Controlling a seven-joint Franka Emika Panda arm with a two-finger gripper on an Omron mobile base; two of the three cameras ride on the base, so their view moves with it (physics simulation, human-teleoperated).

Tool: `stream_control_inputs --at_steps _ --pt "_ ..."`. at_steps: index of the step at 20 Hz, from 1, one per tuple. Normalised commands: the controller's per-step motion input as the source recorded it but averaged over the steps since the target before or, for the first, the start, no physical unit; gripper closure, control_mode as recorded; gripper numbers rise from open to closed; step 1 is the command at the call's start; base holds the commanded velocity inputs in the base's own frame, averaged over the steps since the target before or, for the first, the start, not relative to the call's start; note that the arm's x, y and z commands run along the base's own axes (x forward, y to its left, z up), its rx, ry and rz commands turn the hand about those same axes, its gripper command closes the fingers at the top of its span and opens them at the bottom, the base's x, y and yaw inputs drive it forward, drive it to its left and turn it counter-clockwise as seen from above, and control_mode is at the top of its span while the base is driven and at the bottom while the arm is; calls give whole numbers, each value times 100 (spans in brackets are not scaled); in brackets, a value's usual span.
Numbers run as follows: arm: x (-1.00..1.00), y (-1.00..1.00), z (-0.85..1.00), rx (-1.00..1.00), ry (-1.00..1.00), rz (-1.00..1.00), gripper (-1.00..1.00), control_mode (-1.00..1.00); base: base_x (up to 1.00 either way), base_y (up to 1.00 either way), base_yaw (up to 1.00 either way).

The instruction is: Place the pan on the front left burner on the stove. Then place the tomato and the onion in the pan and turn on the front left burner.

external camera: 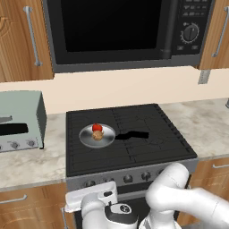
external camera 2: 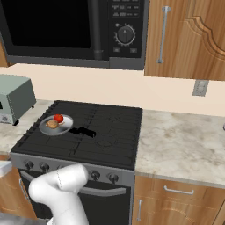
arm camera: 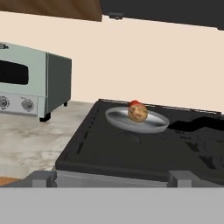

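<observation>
The silver pan [external camera: 97, 135] sits on the left half of the stove [external camera: 129, 134], its black handle [external camera: 133, 134] pointing right. Inside it, the red tomato [external camera: 96, 128] lies just behind the tan onion [external camera: 97, 135]. In the hand view the onion [arm camera: 138, 113] half hides the tomato [arm camera: 134, 103] in the pan [arm camera: 136, 119]. My gripper [arm camera: 113, 178] is open and empty, low at the stove's front edge, facing the pan over the front left burner [arm camera: 127, 148]. Its white hand [external camera: 91, 197] hangs before the knob strip [external camera: 128, 178].
A pale green toaster oven [external camera: 20, 120] stands on the marble counter [external camera: 31, 163] left of the stove. A black microwave [external camera: 125, 31] hangs above it. Wooden cabinets flank both, and more counter [external camera 2: 184, 136] lies to the right.
</observation>
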Motion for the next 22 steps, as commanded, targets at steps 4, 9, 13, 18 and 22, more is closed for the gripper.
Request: stream_control_inputs --at_steps 4,9,13,18,22 --pt "0 -27 -18 5 -3 0 -100 -100 0 0 0" --pt "0 -26 -22 7 -1 0 -100 -100 0 0 0" --pt "0 -14 -21 7 0 0 -100 -100 0 0 0" --pt "7 -3 -12 6 0 0 -100 -100 0 0 0" --pt "16 0 -7 5 0 0 -100 -100 0 0 0"
